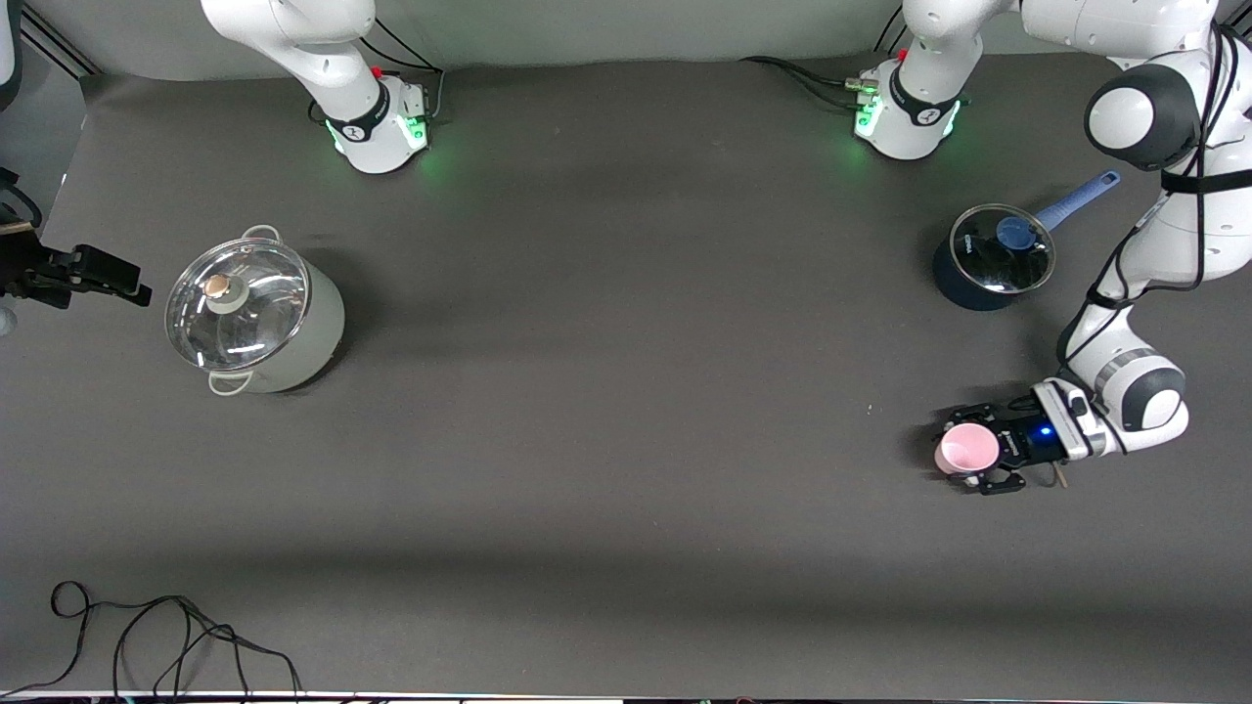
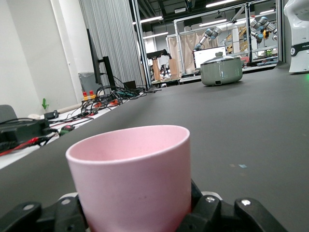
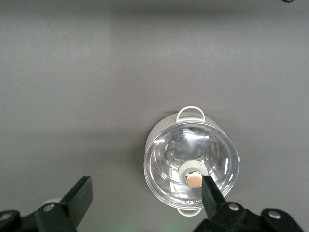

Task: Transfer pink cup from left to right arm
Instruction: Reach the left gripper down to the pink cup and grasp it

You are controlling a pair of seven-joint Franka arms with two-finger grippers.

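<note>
The pink cup [image 1: 966, 449] stands upright between the fingers of my left gripper [image 1: 978, 452], low at the table near the left arm's end, nearer the front camera than the blue saucepan. In the left wrist view the cup [image 2: 130, 179] fills the foreground, and the left gripper [image 2: 140, 218] is closing on its sides. I cannot tell if the cup's base touches the table. My right gripper [image 3: 146, 187] is open and empty, high over the table beside the grey pot [image 3: 191, 162]. It shows in the front view.
A grey-green pot with a glass lid [image 1: 252, 315] stands toward the right arm's end. A blue saucepan with a glass lid and long handle [image 1: 993, 256] stands near the left arm's base. Black cables [image 1: 147, 636] lie at the front edge. My right gripper [image 1: 83, 274] juts in beside the pot.
</note>
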